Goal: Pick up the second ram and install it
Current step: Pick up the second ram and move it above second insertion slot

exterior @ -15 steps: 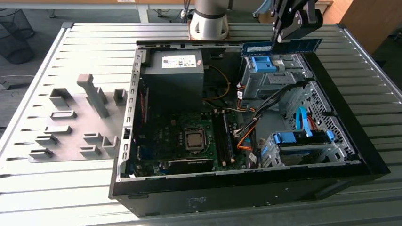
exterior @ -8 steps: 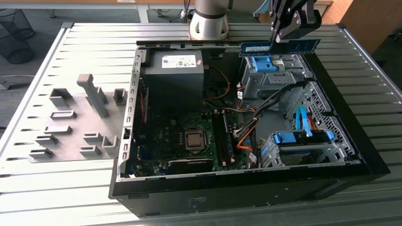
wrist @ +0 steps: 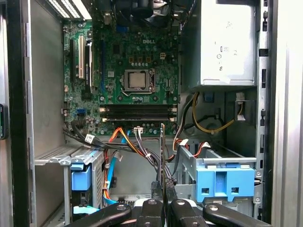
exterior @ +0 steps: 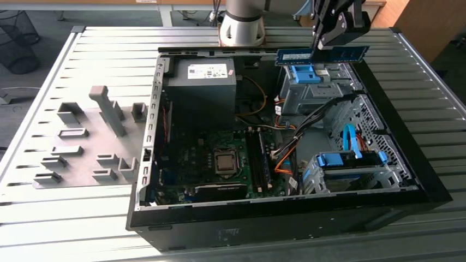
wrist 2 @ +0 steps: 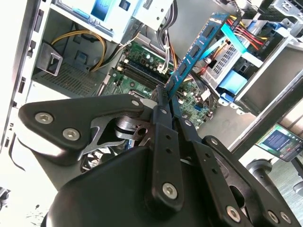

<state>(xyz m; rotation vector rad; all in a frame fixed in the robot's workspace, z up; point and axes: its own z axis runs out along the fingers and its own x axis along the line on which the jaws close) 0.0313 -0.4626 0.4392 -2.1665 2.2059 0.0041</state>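
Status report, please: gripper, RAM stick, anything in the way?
Gripper shut on thin blue-green ram stick, above open black computer case. Not yet seated. Orange and black cables lie beside memory slots.

A slatted grey table (exterior: 87, 229) stands on grey floor (exterior: 52, 22), a black wire basket (exterior: 16, 41) at the exterior view's far left.

Your surface (exterior: 73, 218) was a slatted grey metal top, its ribs running from the exterior view's left to its right. You had an open black computer case (exterior: 291, 232) lying on its side on it, open face up. Just beside the case, on the exterior view's left, a flat grey holder plate (exterior: 80, 155) with upright blocks rested on the slats. The arm's base (exterior: 244, 27) stood at the far edge.
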